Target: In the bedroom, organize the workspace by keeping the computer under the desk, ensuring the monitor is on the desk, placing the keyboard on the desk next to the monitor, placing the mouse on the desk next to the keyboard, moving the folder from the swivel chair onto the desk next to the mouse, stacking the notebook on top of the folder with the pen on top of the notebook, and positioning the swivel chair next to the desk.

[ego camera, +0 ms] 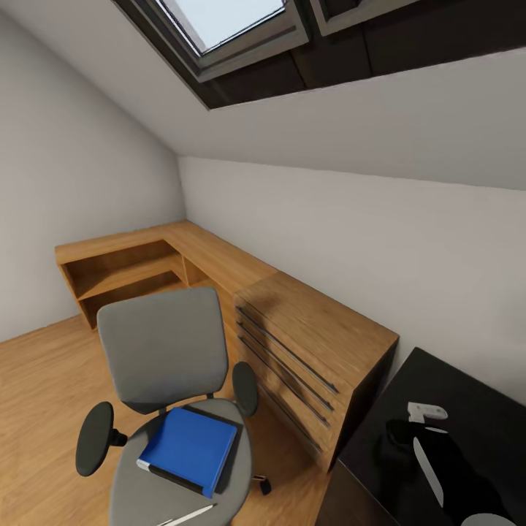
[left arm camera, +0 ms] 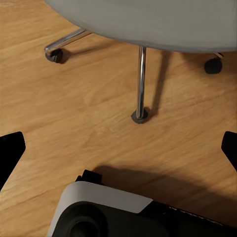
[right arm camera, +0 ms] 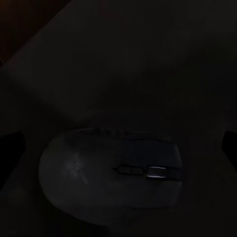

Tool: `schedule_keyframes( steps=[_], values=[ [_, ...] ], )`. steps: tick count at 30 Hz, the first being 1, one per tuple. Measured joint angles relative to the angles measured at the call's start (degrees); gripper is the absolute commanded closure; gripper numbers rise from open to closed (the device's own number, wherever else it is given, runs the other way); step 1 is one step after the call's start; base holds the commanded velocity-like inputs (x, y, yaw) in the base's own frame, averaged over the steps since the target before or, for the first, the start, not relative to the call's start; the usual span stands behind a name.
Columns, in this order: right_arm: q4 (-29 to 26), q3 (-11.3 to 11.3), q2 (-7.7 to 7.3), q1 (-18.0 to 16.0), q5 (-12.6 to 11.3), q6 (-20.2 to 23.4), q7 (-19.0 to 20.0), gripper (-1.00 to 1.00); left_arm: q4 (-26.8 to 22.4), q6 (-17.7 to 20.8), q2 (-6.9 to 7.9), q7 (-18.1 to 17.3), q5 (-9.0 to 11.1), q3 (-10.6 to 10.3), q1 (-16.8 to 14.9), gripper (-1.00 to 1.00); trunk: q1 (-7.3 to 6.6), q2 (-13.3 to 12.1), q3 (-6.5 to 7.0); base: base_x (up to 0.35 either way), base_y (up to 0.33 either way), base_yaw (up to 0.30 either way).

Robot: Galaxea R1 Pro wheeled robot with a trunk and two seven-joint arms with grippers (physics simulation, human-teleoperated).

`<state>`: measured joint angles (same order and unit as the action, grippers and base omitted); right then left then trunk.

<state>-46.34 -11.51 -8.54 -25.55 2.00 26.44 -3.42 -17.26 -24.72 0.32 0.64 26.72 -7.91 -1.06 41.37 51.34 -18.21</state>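
Note:
The grey swivel chair stands on the floor left of the black desk. On its seat lies the blue folder, with the pale pen at the seat's front edge. A dark edge shows beside the folder; I cannot tell whether it is the notebook. My right gripper hangs open over the desk, and the pale mouse rests on the desk between its spread fingertips. My left gripper is open and empty, high over the floor near the chair's chrome base. Monitor, keyboard and computer are out of view.
A light wooden dresser with long drawer handles stands between the chair and the desk, joined to a low wooden shelf unit in the corner. The sloped ceiling carries a skylight. My own base sits close to the chair's castors.

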Motion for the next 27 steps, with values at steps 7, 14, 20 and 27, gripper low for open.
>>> schedule_keyframes(
  steps=[7,14,20,27],
  values=[
    [0.08,0.00,0.01,0.00,-0.01,0.03,0.03,-1.00,0.00,0.00,0.00,0.00,0.00,0.02,0.00,-1.00,0.00,0.00,0.00,0.000,0.000,0.000],
    [0.12,0.00,0.01,0.00,-0.02,0.04,0.04,-1.00,0.00,0.00,0.00,0.00,0.00,0.03,0.01,-1.00,0.00,0.00,0.00,0.000,0.000,0.000],
    [0.18,0.00,0.01,0.00,-0.01,0.04,0.04,-1.00,0.00,0.00,0.00,0.00,-0.03,0.06,0.00,-1.00,0.00,0.00,0.00,0.000,0.000,0.000],
    [0.19,0.00,0.01,0.00,-0.01,0.04,0.04,-1.00,0.00,-0.01,0.00,0.00,-0.01,0.03,0.00,-1.00,0.43,0.79,-0.35,0.000,0.000,0.000]
  ],
)
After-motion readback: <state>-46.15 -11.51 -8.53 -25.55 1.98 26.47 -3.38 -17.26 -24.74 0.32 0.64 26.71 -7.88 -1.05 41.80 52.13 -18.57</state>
